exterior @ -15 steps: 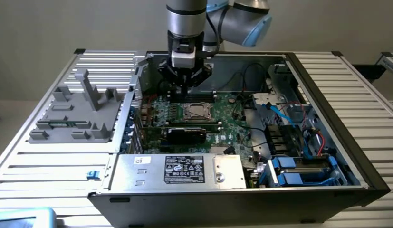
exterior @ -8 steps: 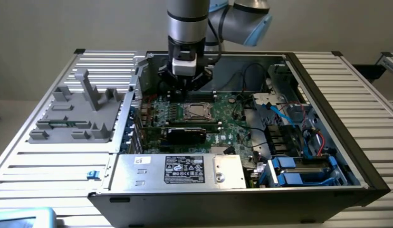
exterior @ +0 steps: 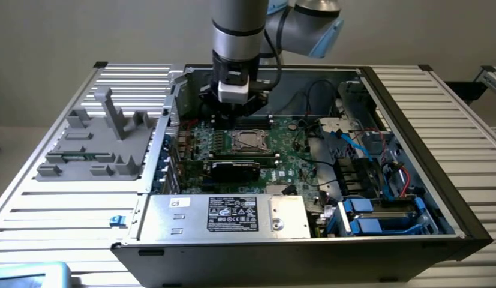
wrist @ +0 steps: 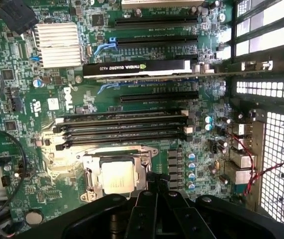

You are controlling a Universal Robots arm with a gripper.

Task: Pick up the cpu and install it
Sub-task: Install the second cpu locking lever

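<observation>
Exterior view: an open computer case (exterior: 439,198) lies on a slatted metal table (exterior: 63,204), with a grey moulded fixture (exterior: 96,147) on the table at the exterior view's left. The arm (exterior: 240,30) reaches down into the case, and its gripper (exterior: 234,111) hangs just above the green motherboard (exterior: 288,159). The cpu (exterior: 248,141) sits flat in its socket, just in front of the gripper.

Wrist view: the motherboard (wrist: 27,124) appears close up, showing details the exterior view leaves too small to read: a black graphics card (wrist: 137,68) standing in its slot, dark memory slots (wrist: 122,128), a finned heatsink (wrist: 57,45). The cpu (wrist: 118,177) lies silver-topped inside the socket frame, beside the gripper (wrist: 156,191). The gripper's black body hides the board's nearest edge; the jaws appear drawn together, holding nothing.
</observation>
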